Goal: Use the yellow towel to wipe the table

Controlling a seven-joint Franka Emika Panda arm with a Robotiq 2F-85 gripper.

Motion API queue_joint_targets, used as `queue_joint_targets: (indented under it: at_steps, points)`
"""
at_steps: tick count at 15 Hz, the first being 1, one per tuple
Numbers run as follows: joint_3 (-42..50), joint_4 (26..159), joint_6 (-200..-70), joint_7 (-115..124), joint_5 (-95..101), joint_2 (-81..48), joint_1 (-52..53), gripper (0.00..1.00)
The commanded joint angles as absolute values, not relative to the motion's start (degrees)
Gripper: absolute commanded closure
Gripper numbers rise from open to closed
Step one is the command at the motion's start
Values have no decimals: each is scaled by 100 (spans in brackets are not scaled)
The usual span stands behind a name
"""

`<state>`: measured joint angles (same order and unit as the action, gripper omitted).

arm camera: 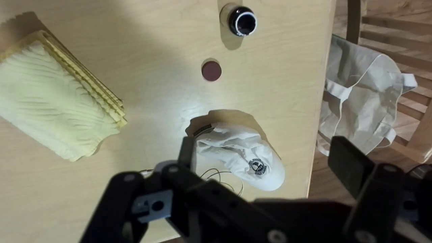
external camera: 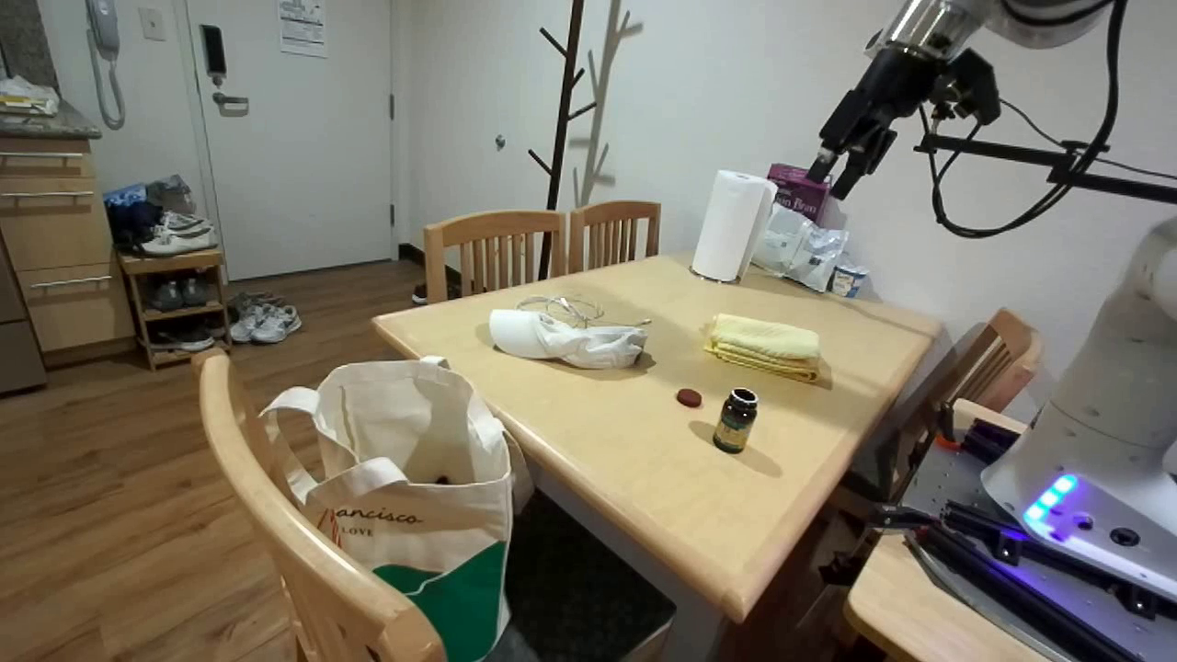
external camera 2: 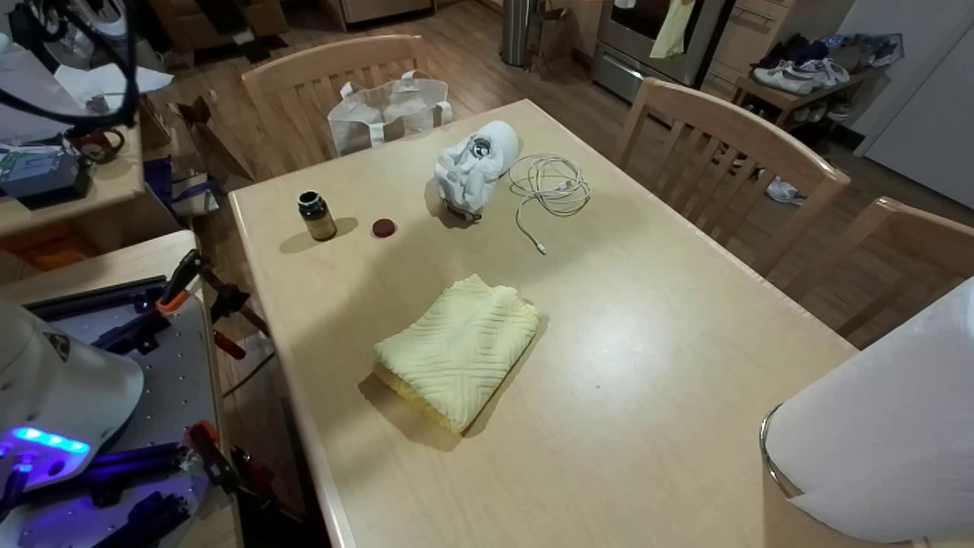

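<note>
Around the surface (external camera: 634,460): the robot's base (external camera: 1094,395) stood past one edge, the tote (external camera: 437,529) past the next, two chairs (external camera: 497,223) past the third, the wall (external camera: 736,92) past the fourth.
Towel (external camera 2: 460,350): folded in layers, it lay well in from every corner, nearer the base edge than the chair edge.
Jaws: spread wide, they held nothing, raised above the surface, well apart from the towel.
Arm (external camera: 924,37): it hung high, the jaws tipped downward.
Bottle (external camera 2: 317,219): dark, its mouth uncovered, it stood upright near the corner of the base and tote edges.
Hat (external camera 2: 460,175): white and crumpled, it lay near the corner of the tote and chair edges, a dark emblem (arm camera: 257,166) showing in the wrist view.
Lid (external camera 2: 383,228): brownish red, it lay between bottle and hat, closer to the bottle.
Cable (external camera 2: 565,185): white, it lay coiled just beside the hat, toward the chair edge.
Roll (external camera: 731,225): it stood upright near the corner of the chair and wall edges.
</note>
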<state>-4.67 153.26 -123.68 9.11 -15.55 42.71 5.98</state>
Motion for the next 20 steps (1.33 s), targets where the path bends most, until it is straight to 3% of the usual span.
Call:
queue_joint_targets:
  at_steps: [1,3,8,14,20]
  points:
    - [-725,15717,-13834,918,-1239,3496,332,0]
    - [-811,15810,-14540,1051,-829,2919,96,0]
    - [-1126,15460,-14545,2096,1293,1484,-1176,0]
    - [-666,15393,-14500,1754,1289,1270,-856,0]
    - [-269,14782,-13477,1643,1290,809,-820,0]
